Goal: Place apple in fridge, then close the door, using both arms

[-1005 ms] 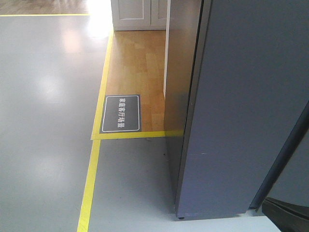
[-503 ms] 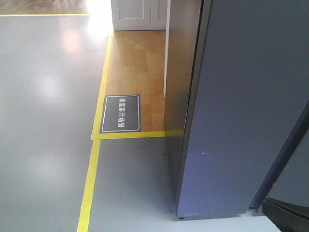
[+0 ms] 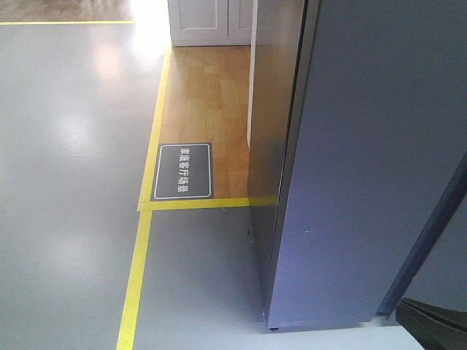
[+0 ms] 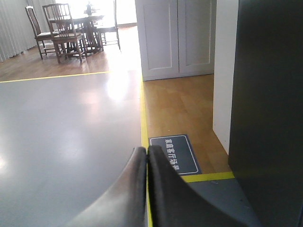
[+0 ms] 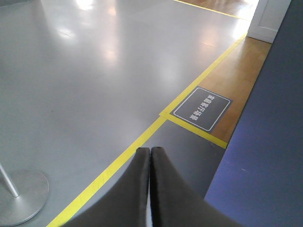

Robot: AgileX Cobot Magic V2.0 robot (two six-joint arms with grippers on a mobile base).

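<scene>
The fridge [image 3: 365, 160] fills the right of the front view as a tall dark grey panel standing on the floor. It also shows at the right edge of the left wrist view [image 4: 267, 94] and of the right wrist view [image 5: 265, 156]. A white upright strip [image 4: 224, 71] stands just behind it; I cannot tell whether that belongs to the door. The apple is out of view. My left gripper [image 4: 147, 150] is shut with nothing in it, held well above the floor. My right gripper [image 5: 150, 150] is shut and empty too.
Yellow floor tape [image 3: 139, 270] borders a wooden patch with a dark floor sign [image 3: 182, 170]. A white cabinet [image 4: 177, 38] stands at the back, and a dining table with chairs [image 4: 71, 28] at far left. A round metal stand base [image 5: 21, 194] sits at lower left.
</scene>
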